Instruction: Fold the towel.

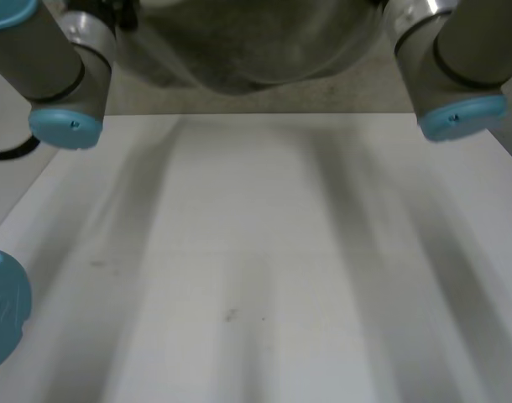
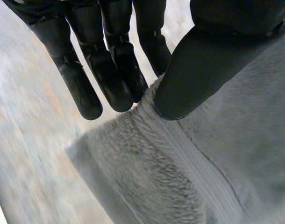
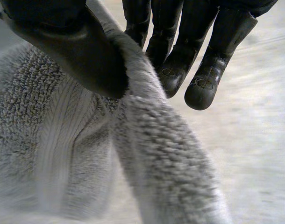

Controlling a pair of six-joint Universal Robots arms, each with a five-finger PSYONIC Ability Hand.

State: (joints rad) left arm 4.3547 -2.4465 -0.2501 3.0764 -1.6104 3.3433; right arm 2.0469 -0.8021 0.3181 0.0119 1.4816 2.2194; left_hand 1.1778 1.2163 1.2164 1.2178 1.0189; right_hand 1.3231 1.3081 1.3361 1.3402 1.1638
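Note:
The grey terry towel [image 2: 180, 177] is pinched near a corner of its hemmed edge between the thumb and straight fingers of my left hand [image 2: 110, 70]. My right hand [image 3: 180, 60] pinches another stretch of the towel's [image 3: 63, 140] edge the same way, thumb on one face and fingers behind. In the head view the towel [image 1: 248, 42] hangs as a grey mass high between the two arms, above the far side of the white table [image 1: 256, 252].
My left arm [image 1: 54, 67] and right arm [image 1: 457, 67] reach in from the far corners of the head view. A light-blue joint cap [image 1: 0, 311] sits at the table's left edge. Small dark specks [image 1: 231, 315] mark the tabletop.

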